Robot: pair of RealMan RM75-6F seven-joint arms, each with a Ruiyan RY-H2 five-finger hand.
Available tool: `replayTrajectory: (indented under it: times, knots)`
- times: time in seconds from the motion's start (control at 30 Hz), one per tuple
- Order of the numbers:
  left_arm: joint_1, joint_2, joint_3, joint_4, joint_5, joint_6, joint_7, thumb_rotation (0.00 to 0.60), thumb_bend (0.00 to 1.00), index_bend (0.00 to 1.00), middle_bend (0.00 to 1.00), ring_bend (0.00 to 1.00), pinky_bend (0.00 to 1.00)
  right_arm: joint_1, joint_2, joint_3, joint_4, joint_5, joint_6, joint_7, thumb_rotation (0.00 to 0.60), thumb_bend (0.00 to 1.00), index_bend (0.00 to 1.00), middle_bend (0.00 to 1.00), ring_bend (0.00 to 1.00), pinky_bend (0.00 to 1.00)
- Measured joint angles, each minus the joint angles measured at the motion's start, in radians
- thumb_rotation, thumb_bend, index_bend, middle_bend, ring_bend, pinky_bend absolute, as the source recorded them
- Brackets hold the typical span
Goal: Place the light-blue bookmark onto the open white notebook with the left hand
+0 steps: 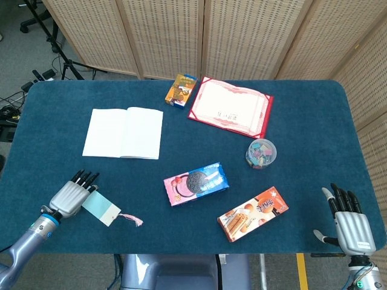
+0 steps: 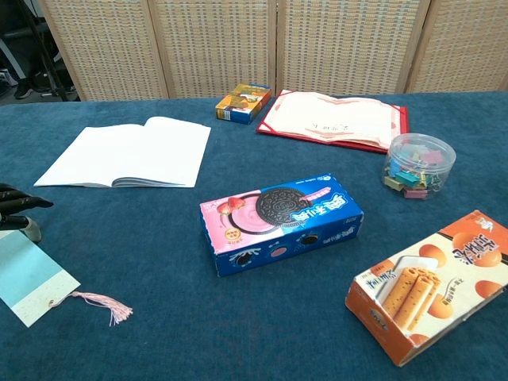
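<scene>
1. Head view shows my left hand (image 1: 72, 196) low at the near-left part of the table (image 1: 314, 127), fingers extended and close together, resting at the left end of the light-blue bookmark (image 1: 101, 208). I cannot tell whether it pinches the card or merely touches it.
2. From the chest view I see only dark fingertips (image 2: 17, 208) at the left edge, just above the bookmark's (image 2: 28, 270) upper edge; the grip stays unclear.
3. That bookmark lies flat on the blue cloth, its pink tassel (image 1: 131, 219) trailing toward the right.
4. Open white notebook (image 1: 124, 133) lies flat, further back on the table, well apart from the bookmark.
5. My right hand (image 1: 349, 220) sits at the near-right corner, fingers straight and spread, holding nothing.
6. Between the hands lie a blue cookie box (image 1: 196, 183) and, to its right, an orange wafer-roll box (image 1: 253, 213).
7. Further back stand a clear tub of clips (image 1: 260, 153), a red-edged certificate folder (image 1: 231, 107) and a small orange box (image 1: 181, 90).
</scene>
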Motion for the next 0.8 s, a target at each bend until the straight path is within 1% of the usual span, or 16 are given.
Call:
replayTrajectory:
  times: [0.53, 0.67, 0.8]
  knots:
    - [0.003, 0.005, -0.007, -0.003, -0.006, 0.008, -0.005, 0.600, 0.53, 0.49, 0.00, 0.00, 0.00, -0.001, 0.000, 0.000, 0.000, -0.001, 0.001, -0.001, 0.600, 0.10, 0.00, 0.00, 0.00, 0.00]
    - [0.002, 0.017, -0.018, -0.014, -0.008, 0.024, -0.017, 0.600, 0.53, 0.49, 0.00, 0.00, 0.00, -0.001, 0.000, 0.000, 0.000, -0.001, 0.002, 0.000, 0.600, 0.10, 0.00, 0.00, 0.00, 0.00]
    - [-0.001, 0.043, -0.040, -0.036, -0.015, 0.043, -0.027, 0.600, 0.53, 0.49, 0.00, 0.00, 0.00, -0.001, 0.001, -0.001, -0.001, -0.003, 0.002, 0.000, 0.600, 0.10, 0.00, 0.00, 0.00, 0.00]
